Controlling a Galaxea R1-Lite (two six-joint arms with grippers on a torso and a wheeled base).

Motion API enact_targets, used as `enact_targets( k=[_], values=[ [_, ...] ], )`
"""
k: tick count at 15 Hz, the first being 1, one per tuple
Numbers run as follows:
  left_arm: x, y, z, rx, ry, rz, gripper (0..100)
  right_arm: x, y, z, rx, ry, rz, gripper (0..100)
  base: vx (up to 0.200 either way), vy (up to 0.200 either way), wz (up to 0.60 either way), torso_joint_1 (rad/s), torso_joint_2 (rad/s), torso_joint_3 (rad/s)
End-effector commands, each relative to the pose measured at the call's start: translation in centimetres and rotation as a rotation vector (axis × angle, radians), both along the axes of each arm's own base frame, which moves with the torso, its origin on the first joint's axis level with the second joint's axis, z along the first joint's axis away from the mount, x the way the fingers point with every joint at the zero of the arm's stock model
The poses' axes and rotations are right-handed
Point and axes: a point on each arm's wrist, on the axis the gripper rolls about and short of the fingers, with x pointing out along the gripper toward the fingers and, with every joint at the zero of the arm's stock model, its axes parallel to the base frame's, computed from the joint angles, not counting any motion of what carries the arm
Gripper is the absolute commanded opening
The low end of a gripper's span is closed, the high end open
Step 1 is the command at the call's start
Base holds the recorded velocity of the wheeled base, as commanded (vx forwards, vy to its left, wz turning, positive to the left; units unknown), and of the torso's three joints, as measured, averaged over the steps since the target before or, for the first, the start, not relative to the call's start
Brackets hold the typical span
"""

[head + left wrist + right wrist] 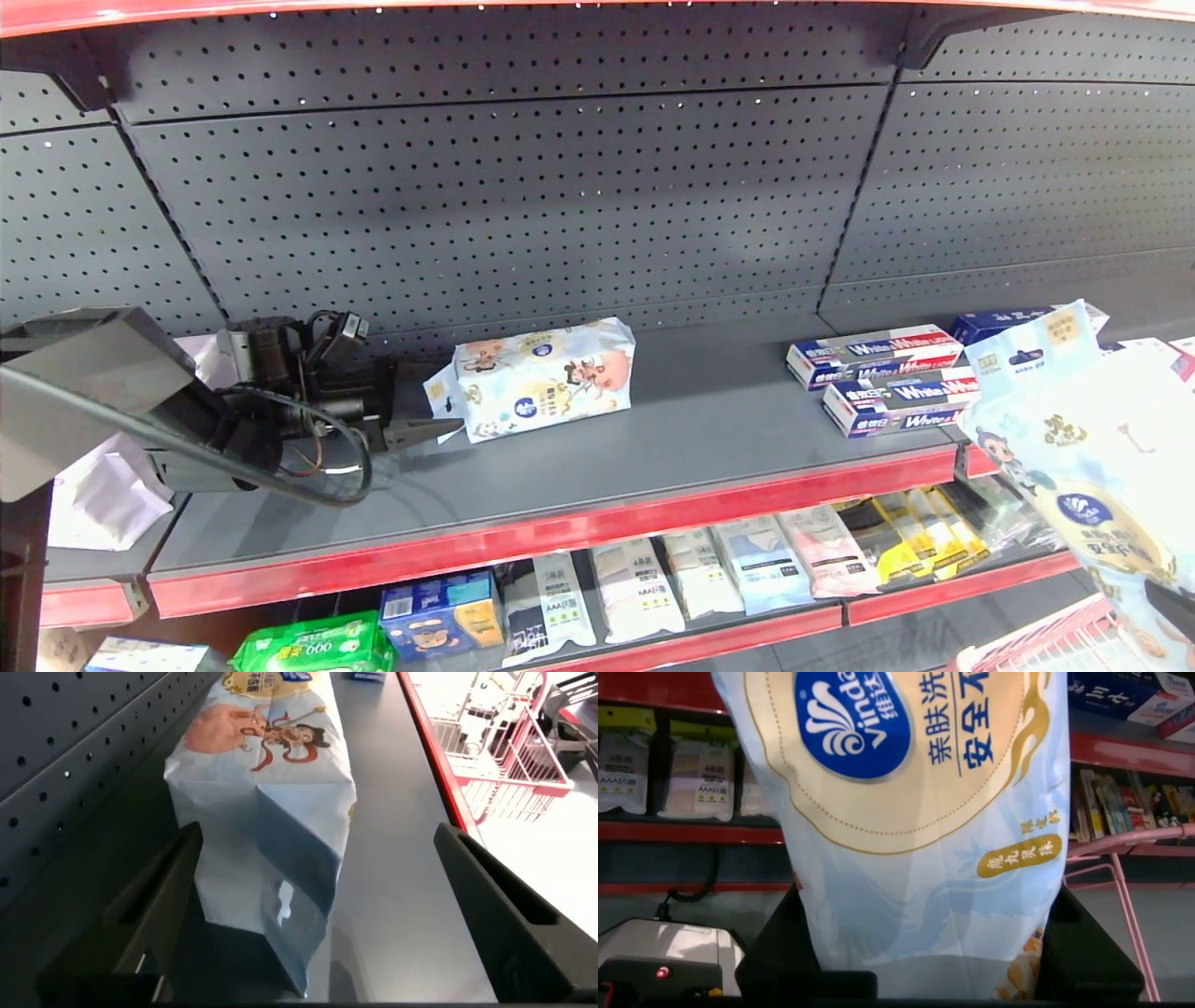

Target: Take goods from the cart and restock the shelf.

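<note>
Currently the left gripper [425, 434] is spread astride one end of the tissue pack [541, 378] on the grey shelf [709, 420]; a skewed retreat could snag and topple it. The right gripper [938, 952] pinches a second pack [1092, 448] by its end near the cart [1064, 644]; soft film may slip. Perforated panels [504, 205] back the shelf.

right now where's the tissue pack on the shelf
In the head view the tissue pack lies left of centre on the shelf, its end inside the open left claw.

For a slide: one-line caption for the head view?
Left hand open at a tissue pack on the shelf; second pack held at right.
</note>
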Motion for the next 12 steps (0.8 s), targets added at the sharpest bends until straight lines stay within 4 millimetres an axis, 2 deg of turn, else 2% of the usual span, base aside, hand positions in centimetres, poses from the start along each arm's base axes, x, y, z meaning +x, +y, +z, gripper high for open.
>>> enact_targets(
  k=[1,5,12],
  values=[
    [0.3,-0.7,0.2,0.0,-0.008,-0.011,100,-0.3,0.0,-0.2,0.005,-0.003,-0.005,0,0.0,0.0,0.0,0.0,0.0,0.0],
    [0.6,-2.1,0.3,0.013,-0.017,0.006,100,-0.3,0.0,-0.3,0.008,-0.003,-0.003,0,0.0,0.0,0.0,0.0,0.0,0.0],
    [0.6,-2.5,0.4,0.017,-0.025,0.015,100,-0.5,0.0,-0.2,0.006,-0.015,-0.006,0,0.0,0.0,0.0,0.0,0.0,0.0]
  ],
)
